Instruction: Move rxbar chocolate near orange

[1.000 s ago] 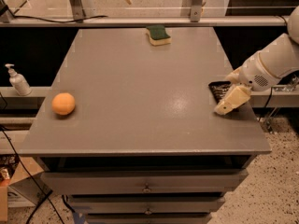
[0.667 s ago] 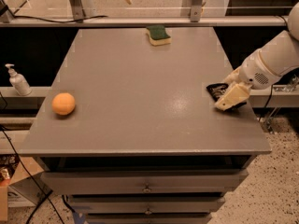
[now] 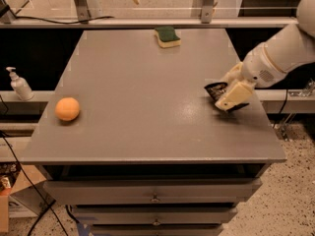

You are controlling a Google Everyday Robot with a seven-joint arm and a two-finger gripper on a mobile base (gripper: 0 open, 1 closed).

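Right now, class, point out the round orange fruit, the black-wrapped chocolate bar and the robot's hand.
round orange fruit (image 3: pixel 67 108): camera view, its middle.
black-wrapped chocolate bar (image 3: pixel 214 89): camera view, exposed left end.
cream robot hand (image 3: pixel 230 98): camera view, its front, over the bar at the grey table's (image 3: pixel 147 112) right side.

Surface (image 3: pixel 147 92) fills mid-frame, w/ drawers (image 3: pixel 155 193) stacked under its front edge. Orange (image 3: pixel 67 108) sits on surface at far L, near L edge, toward the front. Sponge (image 3: pixel 168 36) on surface at the back edge, approx centre, slightly R. Rxbar chocolate (image 3: pixel 215 89) on surface at R side, mid-depth, well apart from orange & sponge. Gripper (image 3: pixel 232 98) is at the bar's R/front side, overlapping it, low over surface near R edge; arm (image 3: pixel 280 58) reaches in from R, behind and above. Pump bottle (image 3: pixel 19 85) stands off the surface, on a ledge to the L, behind the orange
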